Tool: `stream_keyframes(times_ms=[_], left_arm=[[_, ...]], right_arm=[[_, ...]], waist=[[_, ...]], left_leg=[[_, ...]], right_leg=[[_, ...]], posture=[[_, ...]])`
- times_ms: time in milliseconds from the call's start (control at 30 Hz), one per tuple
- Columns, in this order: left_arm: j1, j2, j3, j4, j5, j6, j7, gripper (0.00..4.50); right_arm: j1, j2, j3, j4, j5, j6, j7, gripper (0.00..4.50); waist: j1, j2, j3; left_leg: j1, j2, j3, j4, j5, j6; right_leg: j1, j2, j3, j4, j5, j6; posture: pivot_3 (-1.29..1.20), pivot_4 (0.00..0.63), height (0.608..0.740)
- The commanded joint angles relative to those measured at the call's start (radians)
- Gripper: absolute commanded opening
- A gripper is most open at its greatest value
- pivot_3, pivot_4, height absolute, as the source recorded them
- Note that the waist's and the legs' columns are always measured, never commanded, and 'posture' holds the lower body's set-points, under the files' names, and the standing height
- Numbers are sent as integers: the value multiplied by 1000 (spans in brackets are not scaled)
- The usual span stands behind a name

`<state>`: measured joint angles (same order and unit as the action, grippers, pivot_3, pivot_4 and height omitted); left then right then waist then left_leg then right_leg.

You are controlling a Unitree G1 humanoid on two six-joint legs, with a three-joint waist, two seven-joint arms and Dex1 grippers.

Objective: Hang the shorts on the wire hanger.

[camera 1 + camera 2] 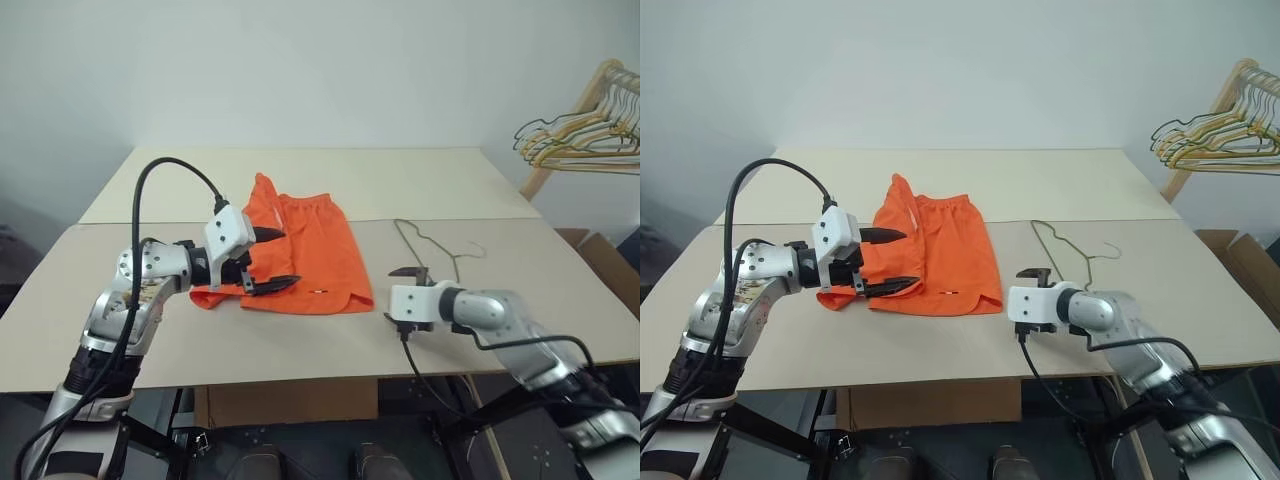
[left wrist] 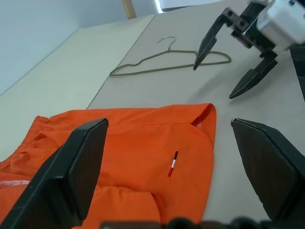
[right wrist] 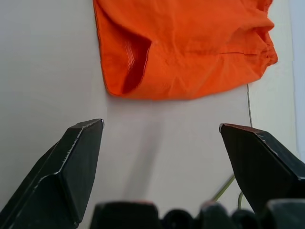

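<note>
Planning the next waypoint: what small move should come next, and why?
Probably ease the right gripper toward the wire hanger to grasp it. Its jaws are open and empty, the hanger lies flat just beyond it, and the shorts sit untouched under the open left gripper.

Orange cloth, thin wire, pale matt board.

Shorts (image 1: 305, 255) of light, slightly creased cloth with a faint sheen and a gathered waistband; hanger (image 1: 425, 243) of thin dull grey-green wire; table (image 1: 420, 180) of smooth, matt beige board. Left gripper (image 1: 272, 260) and right gripper (image 2: 231, 59) with matt black plastic-looking fingers (image 3: 71, 167) on glossy white housings, arms of brushed silver metal. Rack (image 1: 575, 125) of bare wood, strung with yellow and green wire hangers (image 1: 580, 130).
</note>
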<state>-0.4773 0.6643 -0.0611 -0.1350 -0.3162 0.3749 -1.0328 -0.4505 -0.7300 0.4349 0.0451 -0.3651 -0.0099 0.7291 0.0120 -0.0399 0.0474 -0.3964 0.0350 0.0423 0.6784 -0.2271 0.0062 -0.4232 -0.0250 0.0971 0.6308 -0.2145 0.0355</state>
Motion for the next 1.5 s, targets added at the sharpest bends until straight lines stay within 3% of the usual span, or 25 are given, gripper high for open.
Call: stream_keyframes(times_ms=[33, 167, 467, 533, 767, 967, 1100, 1267, 1500], left_arm=[[-21, 4, 11, -14, -5, -17, 0, 4483], [-18, 5, 13, -15, -4, -19, 0, 4500], [-14, 10, 18, -18, -3, -22, 2, 4500], [-12, 10, 18, -20, -2, -21, 4, 4500], [-6, 16, 6, -27, 10, -19, 5, 4500], [-47, 34, 5, 31, 30, -35, -13, 4500], [-62, 35, 0, 54, 40, -45, -20, 4500], [-45, 41, -25, 44, 56, -54, -38, 4500], [-54, 83, -94, 48, 97, -36, -103, 4500]], right_arm=[[-72, 37, 29, 105, -60, -108, -30, 4500], [-142, 105, 65, 239, -106, -191, -60, 3602], [-214, 197, 85, 397, -148, -297, -91, 404], [-205, 197, 74, 375, -133, -302, -76, 17], [-122, 242, 59, 111, -44, -164, 59, 17], [-121, 467, 127, -17, -81, 26, 53, 17], [-131, 528, 164, -1, -132, 67, 36, 17], [-86, 508, 147, -66, -126, 181, 77, 1681], [-70, 310, 51, -226, -6, 267, 266, 4191]], waist=[[0, 0, 0], [0, 0, 0], [1, 0, 0], [2, 0, 0], [0, 0, 0], [1, 0, 0], [11, 0, 0], [15, 0, 0], [7, 0, 0]], left_leg=[[0, 0, 0, 0, 0, 0], [0, 0, 0, 0, 0, 0], [0, 0, -1, 0, 0, 0], [0, 0, -1, 0, 0, 0], [0, 1, -1, 0, 0, 0], [5, 1, -2, 0, 0, 0], [6, 1, -2, 0, 0, 0], [6, 0, -1, 0, 0, 0], [5, 1, -1, 0, 0, 0]], right_leg=[[0, 0, 0, 0, 0, 0], [0, 0, 0, 1, 2, 3], [0, 0, 0, 2, 4, 3], [0, 0, 0, 2, 4, 2], [0, 1, 0, 3, 4, 2], [-1, 3, 0, 12, 1, 1], [-1, 3, -1, 15, -2, -1], [-1, 1, 0, 14, -2, -1], [-1, 2, -1, 15, -3, 0]], posture=[[125, 0, 740], [136, 0, 740], [152, 0, 740], [153, 0, 740], [146, 0, 740], [143, 0, 740], [135, 0, 740], [121, 0, 740], [95, 0, 740]])
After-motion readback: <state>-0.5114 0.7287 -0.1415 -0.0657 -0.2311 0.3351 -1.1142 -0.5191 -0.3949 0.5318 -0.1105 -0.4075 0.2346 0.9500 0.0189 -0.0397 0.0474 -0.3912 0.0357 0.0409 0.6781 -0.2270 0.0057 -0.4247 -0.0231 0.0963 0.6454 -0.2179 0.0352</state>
